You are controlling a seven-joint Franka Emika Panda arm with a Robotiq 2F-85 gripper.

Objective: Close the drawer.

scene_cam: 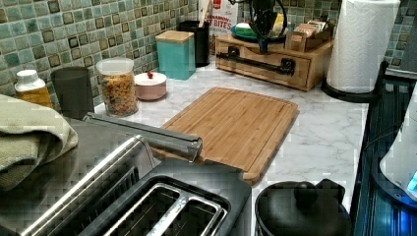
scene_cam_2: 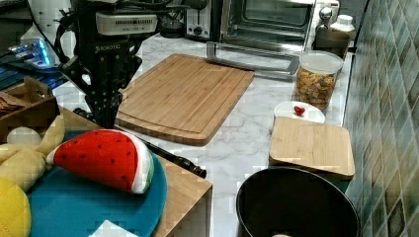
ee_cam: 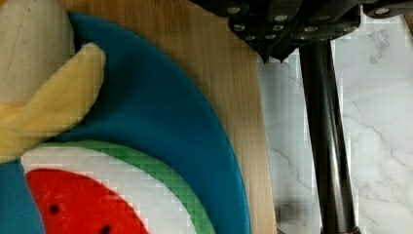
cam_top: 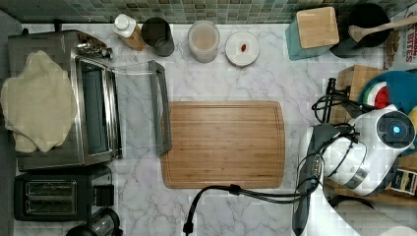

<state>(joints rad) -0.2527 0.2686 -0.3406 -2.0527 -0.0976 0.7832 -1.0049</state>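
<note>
While pincer (scene_cam_2: 106, 116) hangs at drawer (scene_cam: 265, 63) front, left view shows drawer flush in wooden stand, upper middle of frame, black bar handle (scene_cam: 255, 62) across it. Right view, left side: pincer tips at handle (scene_cam_2: 173, 157). Wrist view: fingertips (ee_cam: 272, 51) together beside handle (ee_cam: 327, 141), blue plate (ee_cam: 160, 112) alongside.

Arm (cam_top: 354, 157): glossy white rounded shells, dark grey joint bands, round cap with glowing blue light on topmost joint. Black cables looped along links, one thick black cable trailing across counter in top view. Gripper (scene_cam_2: 106, 106): matte black, angular linkage frame, white "ROBOTIQ" lettering on body, pale grey camera box mounted above. Wrist view: black underside of gripper (ee_cam: 287, 24) dotted with small silver screw heads.
</note>
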